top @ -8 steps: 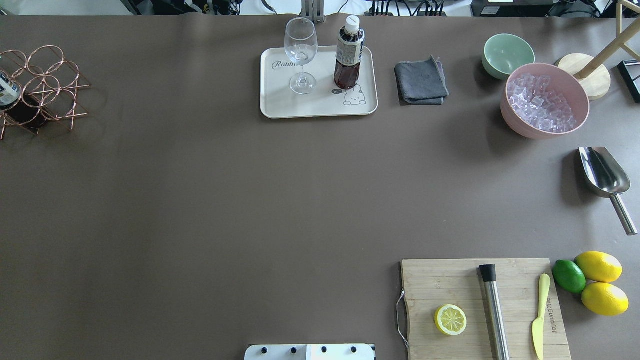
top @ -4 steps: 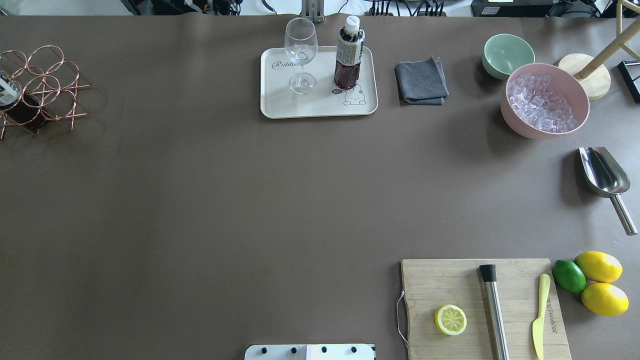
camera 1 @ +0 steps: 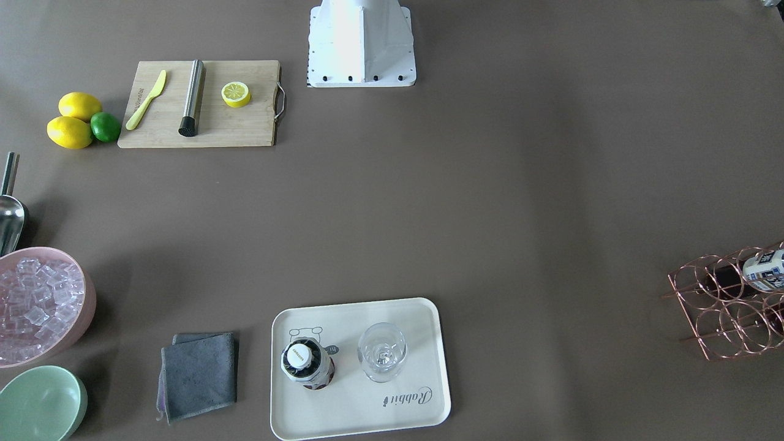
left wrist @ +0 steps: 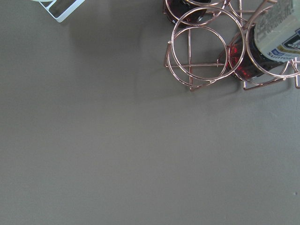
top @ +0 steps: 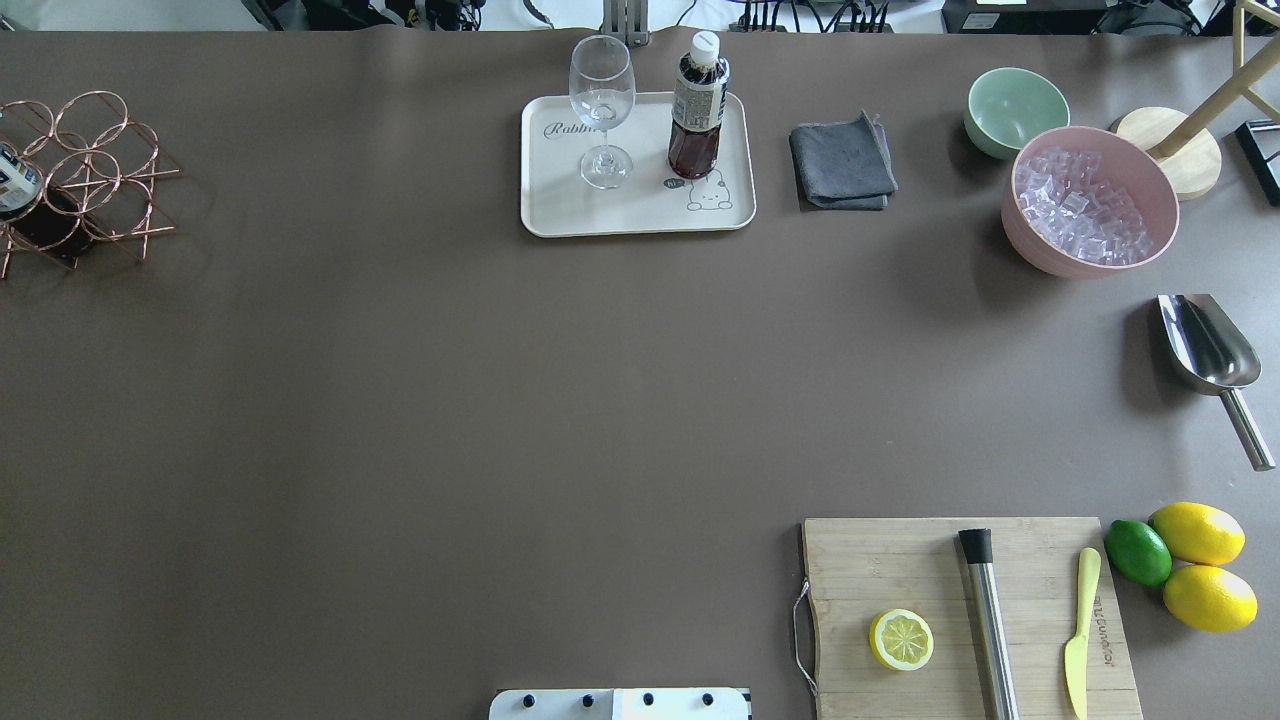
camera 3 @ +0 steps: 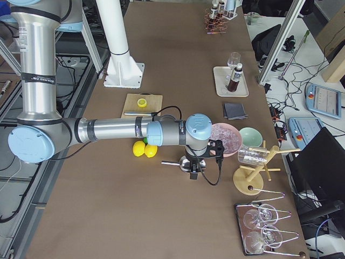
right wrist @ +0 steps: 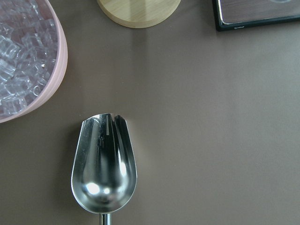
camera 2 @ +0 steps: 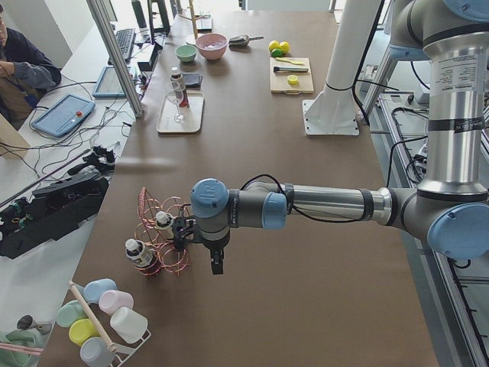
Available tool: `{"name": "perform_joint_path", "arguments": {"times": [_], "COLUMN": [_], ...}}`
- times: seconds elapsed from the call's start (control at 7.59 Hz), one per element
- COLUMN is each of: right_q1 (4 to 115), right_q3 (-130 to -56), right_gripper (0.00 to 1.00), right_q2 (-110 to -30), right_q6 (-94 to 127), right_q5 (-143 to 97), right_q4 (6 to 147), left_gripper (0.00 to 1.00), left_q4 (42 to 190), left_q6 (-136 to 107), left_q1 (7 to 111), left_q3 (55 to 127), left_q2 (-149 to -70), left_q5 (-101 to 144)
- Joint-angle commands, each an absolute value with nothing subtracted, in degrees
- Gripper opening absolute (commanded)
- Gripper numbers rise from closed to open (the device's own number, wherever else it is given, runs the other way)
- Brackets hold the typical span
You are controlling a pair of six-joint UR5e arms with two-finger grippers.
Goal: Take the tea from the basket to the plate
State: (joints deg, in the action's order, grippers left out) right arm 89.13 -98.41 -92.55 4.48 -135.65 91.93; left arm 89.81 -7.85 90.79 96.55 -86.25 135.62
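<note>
Left hand (camera 2: 216, 262), grip impossible to tell, hangs beside the basket (left wrist: 190, 64), seemingly poised for another tea bottle (camera 1: 764, 269).

My left wrist camera gives me mostly brown table (left wrist: 117, 150). The copper wire basket (left wrist: 190, 56) sits in the upper right corner, cut off by the frame's edge. One tea bottle (left wrist: 276, 33) stands in a cell at the far right, with a white label, dark blue print and dark reddish liquid below. Through the ring just beside it I see the tabletop. A second bottle (left wrist: 185, 7) shows at the top edge — only its dark lower part. A white corner piece (left wrist: 58, 11) pokes in at top left.
</note>
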Motion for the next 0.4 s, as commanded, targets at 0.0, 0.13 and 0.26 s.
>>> {"name": "perform_joint_path", "arguments": {"times": [0.0,0.13,0.26], "right_q1": [89.12,89.21,89.56], "right_q3": [-98.44,-98.44,-98.44], "right_gripper": [1.0,1.0,1.0], "right_q2": [-92.55,-92.55,-92.55], "right_q6": [4.48,4.48,4.48], "right_q5": [-135.62,-135.62,-135.62], "right_q4": [91.93,91.93,91.93], "left_gripper": [0.98,0.98,0.98], "left_q4": [89.82,89.82,89.82], "left_q6": [-7.91,-7.91,-8.0], "left_q1": [90.79,90.79,90.79], "left_q3": [96.59,96.68,96.68], "left_q2": [-86.22,-86.22,-86.22], "left_q5": [135.62,135.62,135.62]}}
